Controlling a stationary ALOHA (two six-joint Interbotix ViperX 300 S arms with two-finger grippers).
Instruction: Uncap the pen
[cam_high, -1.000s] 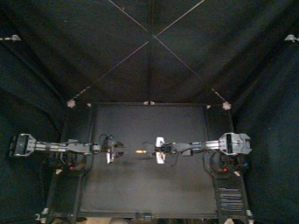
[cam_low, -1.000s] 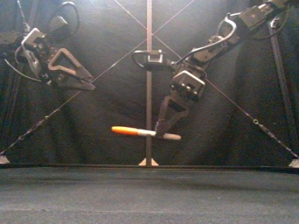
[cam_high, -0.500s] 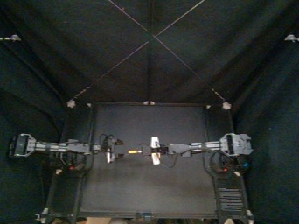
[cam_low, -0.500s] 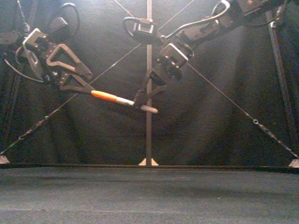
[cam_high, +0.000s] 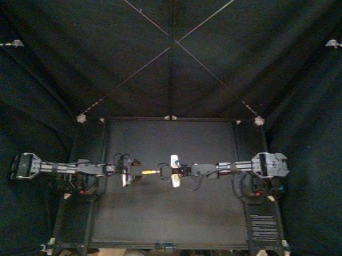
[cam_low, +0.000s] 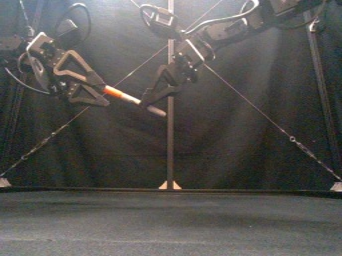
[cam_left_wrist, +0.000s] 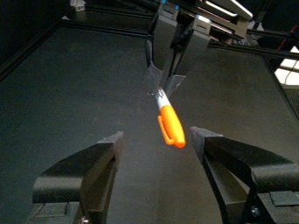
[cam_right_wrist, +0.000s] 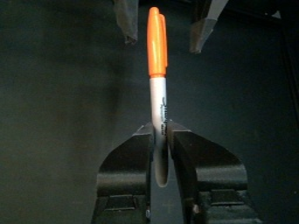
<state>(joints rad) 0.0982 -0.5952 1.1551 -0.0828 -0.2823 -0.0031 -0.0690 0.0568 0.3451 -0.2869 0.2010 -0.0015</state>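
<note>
- The right gripper (cam_right_wrist: 160, 131) has its two jaws pinched tight on the tail of a slim marker pen (cam_left_wrist: 170, 125), which has a white barrel and an orange cap.
- The pen is up in the air, well clear of the surface, about midway between the two arms over the middle of the table.
- In the front view it sits tilted. The orange cap (cam_low: 123, 96) is the higher end and points to the left arm, and the white barrel (cam_low: 152, 108) slopes down to the right arm's jaws.
- The left gripper (cam_left_wrist: 156, 137) is spread wide with nothing in it. It faces the right gripper head on, at about the same height.
- In the left wrist view the cap's tip reaches the level of the left fingertips (cam_left_wrist: 114, 140), with a clear gap to each jaw. Nothing is touching the cap.
- The right wrist view agrees: the pen runs straight out from the closed jaws, and the cap's end lies between the two opposite fingers, apart from both.
- The cap is fully seated on the barrel, and dark print shows along the white part.
- The flat matte black table (cam_high: 167, 215) lies below, with a faint sheen in the front view and no loose item on it.
- Black curtains (cam_high: 80, 50) close off the back and both sides, falling in soft folds. The back one fills the upper half of the top view.
- Both arms reach in level from their own sides, and their grippers meet near the table's centre line.
</note>
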